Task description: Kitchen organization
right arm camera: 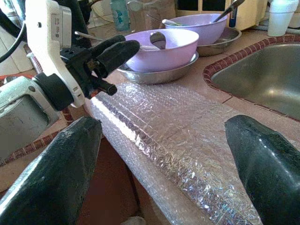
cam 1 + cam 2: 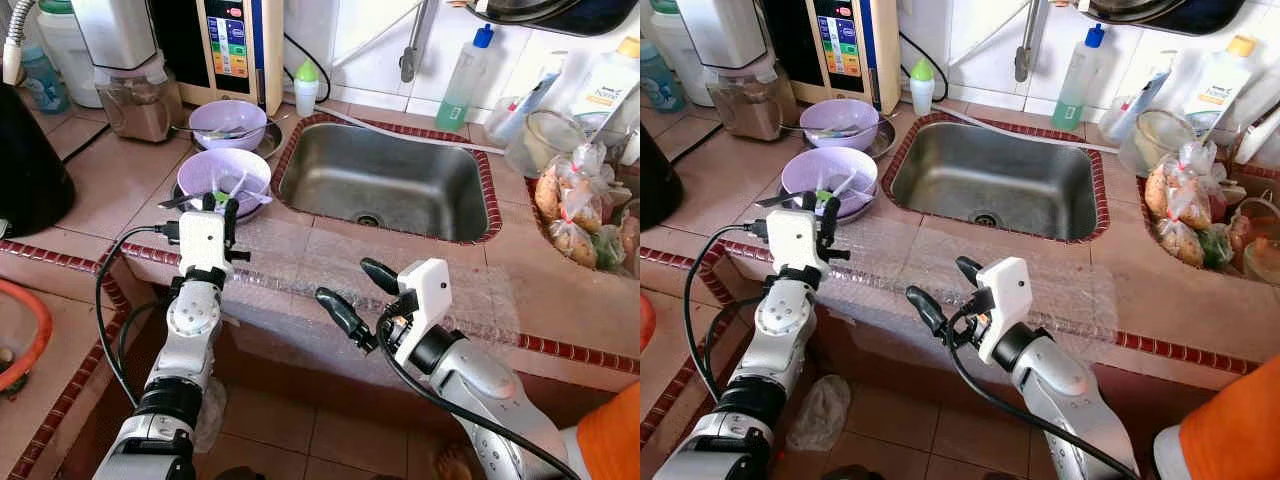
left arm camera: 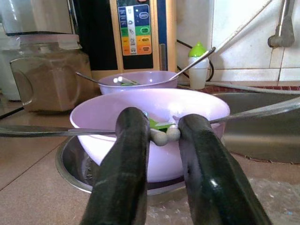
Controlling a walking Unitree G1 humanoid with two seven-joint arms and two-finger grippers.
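At a tiled kitchen counter (image 2: 120, 190), the left gripper (image 2: 218, 207) hovers at the rim of a lilac bowl (image 2: 222, 178), its fingers (image 3: 123, 159) closed on the end of a utensil. The bowl sits in a steel dish (image 3: 75, 164) with a spoon (image 3: 42, 131) across its rim; a second lilac bowl (image 2: 228, 122) stands behind it, near a blender jar (image 2: 140, 100). The right gripper (image 2: 352, 292) is spread wide and empty at the counter's front edge, over a sheet of bubble wrap (image 1: 168, 126) lying before the steel sink (image 2: 385, 180). Bottles (image 2: 462, 80) and bagged food (image 2: 570, 215) stand right of the sink.
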